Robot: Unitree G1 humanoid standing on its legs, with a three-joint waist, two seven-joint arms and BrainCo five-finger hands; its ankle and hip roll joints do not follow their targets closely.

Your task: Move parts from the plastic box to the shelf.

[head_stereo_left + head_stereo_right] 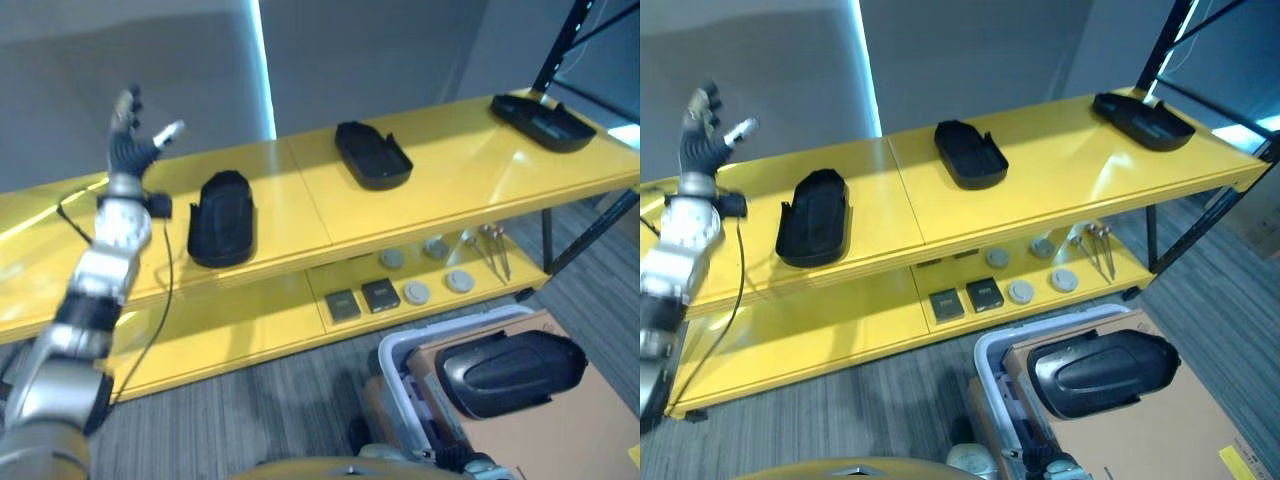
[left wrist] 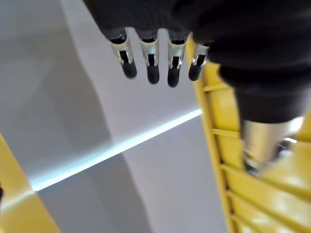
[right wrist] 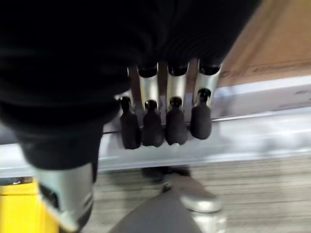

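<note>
A large black moulded part (image 1: 510,372) lies on top of brown cardboard in the white plastic box (image 1: 395,350) at the lower right. Three similar black parts rest on the yellow shelf's top board (image 1: 455,175): one at the left (image 1: 222,218), one in the middle (image 1: 372,155), one at the far right (image 1: 543,122). My left hand (image 1: 128,148) is raised above the shelf's left end, open, fingers spread, holding nothing. My right hand (image 3: 172,121) hangs low beside the box's pale rim (image 3: 272,97), fingers straight and empty.
The lower shelf board (image 1: 250,320) carries two small black blocks (image 1: 362,298), several grey discs (image 1: 417,292) and thin tools (image 1: 492,250). A black rack post (image 1: 560,45) stands at the back right. Grey carpet (image 1: 260,400) lies in front of the shelf.
</note>
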